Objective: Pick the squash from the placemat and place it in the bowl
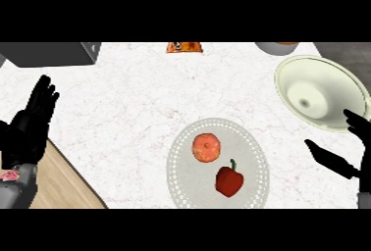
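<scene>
Here squash (206, 147) on placemat (185, 184), well left of right hand (334, 161), fingers spread, empty

Bright even light, glossy bowl (326, 78)

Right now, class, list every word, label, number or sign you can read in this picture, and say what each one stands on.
No text can be read anywhere.
Orange packet at the counter's far edge: dark marks on it, too blurred to read.
Squash, red pepper, placemat, bowl: no writing shows.
</scene>
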### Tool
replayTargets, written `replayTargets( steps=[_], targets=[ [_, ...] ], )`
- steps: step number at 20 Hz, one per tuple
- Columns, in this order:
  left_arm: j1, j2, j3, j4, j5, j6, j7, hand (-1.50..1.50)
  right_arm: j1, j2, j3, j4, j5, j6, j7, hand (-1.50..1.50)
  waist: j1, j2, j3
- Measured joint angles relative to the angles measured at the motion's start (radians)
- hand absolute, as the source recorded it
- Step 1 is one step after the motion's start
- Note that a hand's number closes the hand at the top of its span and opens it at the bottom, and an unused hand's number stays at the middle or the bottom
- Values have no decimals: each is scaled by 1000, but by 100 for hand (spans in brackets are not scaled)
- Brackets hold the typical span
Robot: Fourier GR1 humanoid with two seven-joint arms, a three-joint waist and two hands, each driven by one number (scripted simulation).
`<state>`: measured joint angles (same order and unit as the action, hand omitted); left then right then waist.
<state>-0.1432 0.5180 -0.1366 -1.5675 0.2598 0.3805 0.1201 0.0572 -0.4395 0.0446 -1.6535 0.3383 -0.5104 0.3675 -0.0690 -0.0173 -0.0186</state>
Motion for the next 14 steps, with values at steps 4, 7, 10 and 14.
replayTargets(
  steps=[4, 7, 10, 14],
  targets=[
    [15, 12, -1, 6, -6, -8, -2, 0, 79, 93, 97, -51, 192, -128, 93, -150, 9, 1, 1],
    [26, 17, -1, 8, -8, -16, -7, 0, 139, 174, 163, -87, 347, -204, 178, -150, 16, 4, 3],
    [31, 18, 3, 9, -9, -19, -18, 0, 192, 249, 218, -147, 508, -228, 271, -150, 20, 5, 3],
    [36, 21, 6, 6, -6, -33, -28, 0, 222, 351, 270, -230, 741, -167, 406, -150, 35, 9, 4]
  ],
)
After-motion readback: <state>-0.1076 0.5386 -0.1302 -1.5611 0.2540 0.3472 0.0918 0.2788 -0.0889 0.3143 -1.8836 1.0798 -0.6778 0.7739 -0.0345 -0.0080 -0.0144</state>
